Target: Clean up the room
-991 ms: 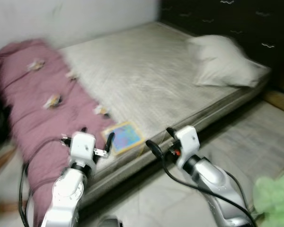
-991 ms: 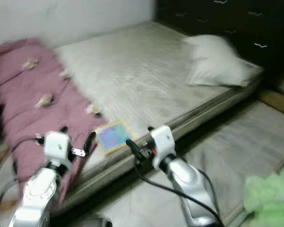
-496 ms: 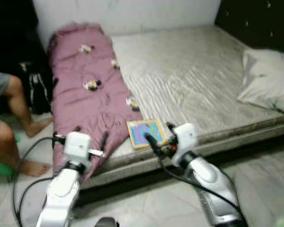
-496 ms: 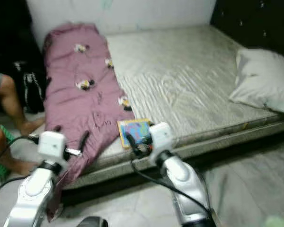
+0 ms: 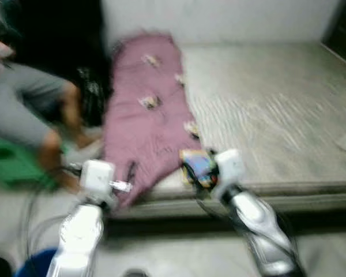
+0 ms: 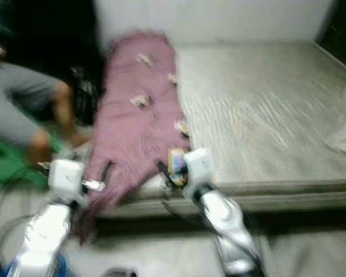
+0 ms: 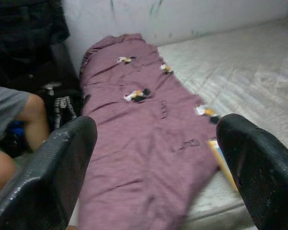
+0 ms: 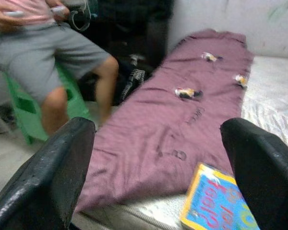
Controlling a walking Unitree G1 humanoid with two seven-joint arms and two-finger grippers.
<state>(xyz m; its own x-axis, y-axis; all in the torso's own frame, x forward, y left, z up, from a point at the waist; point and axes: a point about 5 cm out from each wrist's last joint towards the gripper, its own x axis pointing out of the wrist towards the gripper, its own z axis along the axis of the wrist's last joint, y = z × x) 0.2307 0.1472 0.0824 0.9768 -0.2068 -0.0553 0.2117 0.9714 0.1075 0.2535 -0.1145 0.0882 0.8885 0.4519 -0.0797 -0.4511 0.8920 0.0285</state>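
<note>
Right wrist view shows the picture book best: thin, flat, yellow-bordered with a blue cover, lying on the mattress at the near edge, just right of the mauve blanket. Probably light and fairly stiff, glossy enough to slip; lies flush, so hard to get a finger under. Best taken by the near edge, perhaps slid a little past the mattress rim first, then pinched across the thickness.

Right gripper poised just near of the book, fingers spread wide, nothing between them. Left gripper likewise wide open and empty, aimed at the blanket's near end, which droops over the mattress edge toward the floor.

Blanket soft and limp, likely to drag and bunch if snagged; touching or just overlapping the book's left side, hard to tell which through the blur.

Mattress to the right and far side bare, with plenty of room for sliding or setting down. Wall closes off the far side. At the left, a seated person on a green stool, legs near the blanket's left side, with dark bags against the wall beyond; little room for swinging the left arm that way. Eye views smeared with motion, so fine detail uncertain.
</note>
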